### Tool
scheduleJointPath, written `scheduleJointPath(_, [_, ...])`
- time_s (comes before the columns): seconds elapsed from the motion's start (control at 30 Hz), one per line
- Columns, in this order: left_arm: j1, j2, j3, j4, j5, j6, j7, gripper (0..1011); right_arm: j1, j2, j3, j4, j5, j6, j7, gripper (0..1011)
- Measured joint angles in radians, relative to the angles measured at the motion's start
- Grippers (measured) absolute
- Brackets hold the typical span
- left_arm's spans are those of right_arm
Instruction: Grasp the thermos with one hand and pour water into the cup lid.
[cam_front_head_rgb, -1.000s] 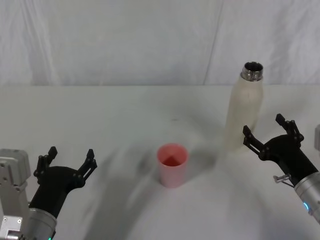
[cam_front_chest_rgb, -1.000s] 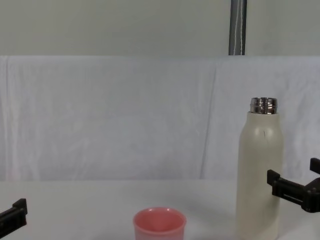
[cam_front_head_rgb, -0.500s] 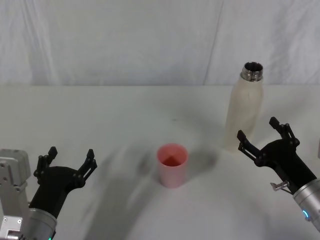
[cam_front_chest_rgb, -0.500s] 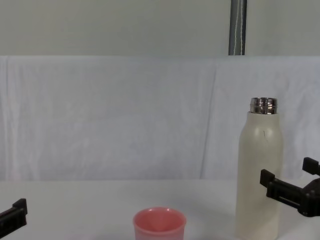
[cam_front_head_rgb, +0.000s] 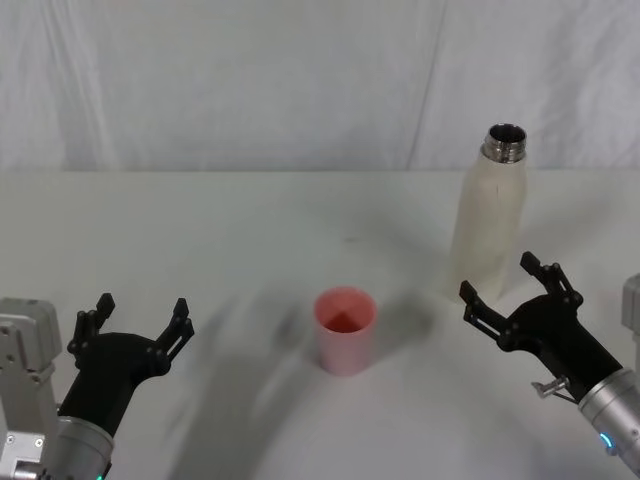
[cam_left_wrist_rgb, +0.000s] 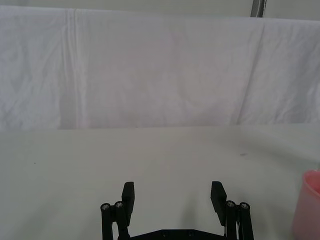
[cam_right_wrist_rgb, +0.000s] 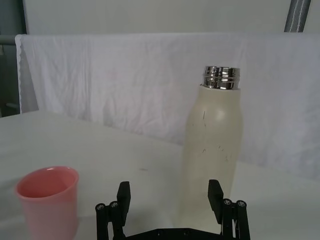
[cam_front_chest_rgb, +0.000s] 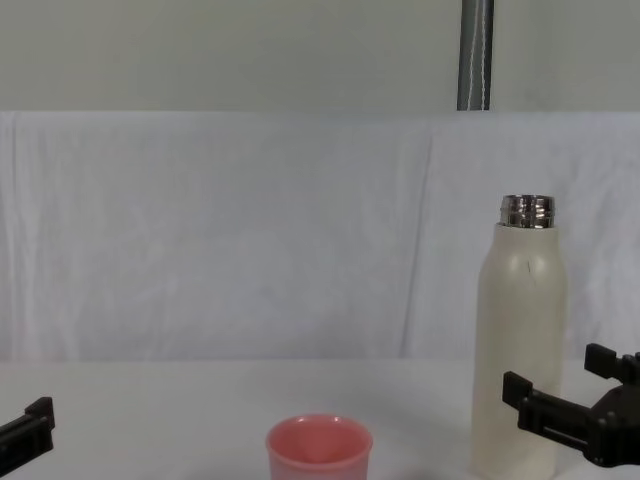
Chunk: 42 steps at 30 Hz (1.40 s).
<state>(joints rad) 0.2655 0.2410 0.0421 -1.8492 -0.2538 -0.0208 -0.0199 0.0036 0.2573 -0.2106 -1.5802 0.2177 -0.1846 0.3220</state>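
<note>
The thermos (cam_front_head_rgb: 487, 222) stands upright on the worktop (cam_front_head_rgb: 200, 230), right of and behind the cup lid (cam_front_head_rgb: 345, 329). The right gripper (cam_front_head_rgb: 510, 288) sits just before the thermos; the left gripper (cam_front_head_rgb: 137, 318) lies well left of the cup lid.

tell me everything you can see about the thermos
The thermos is a tall cream-white matte bottle with rounded shoulders and a shiny threaded steel neck, uncapped, its mouth open. It stands upright on the white table, to the right of and behind the pink cup lid. The right hand is open just in front of it, not touching it.
</note>
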Motion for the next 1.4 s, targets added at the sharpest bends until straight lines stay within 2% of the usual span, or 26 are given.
scheduleJointPath(0.57, [0.000, 0.000, 0.000, 0.000, 0.000, 0.000, 0.000, 1001, 0.006, -0.014, 0.004, 0.023, -0.040, 0.060, -0.071, 1002])
scheduleJointPath(1.4, [0.000, 0.000, 0.000, 0.000, 0.000, 0.000, 0.000, 1001, 0.025, -0.036, 0.022, 0.035, -0.074, 0.070, -0.096, 1002])
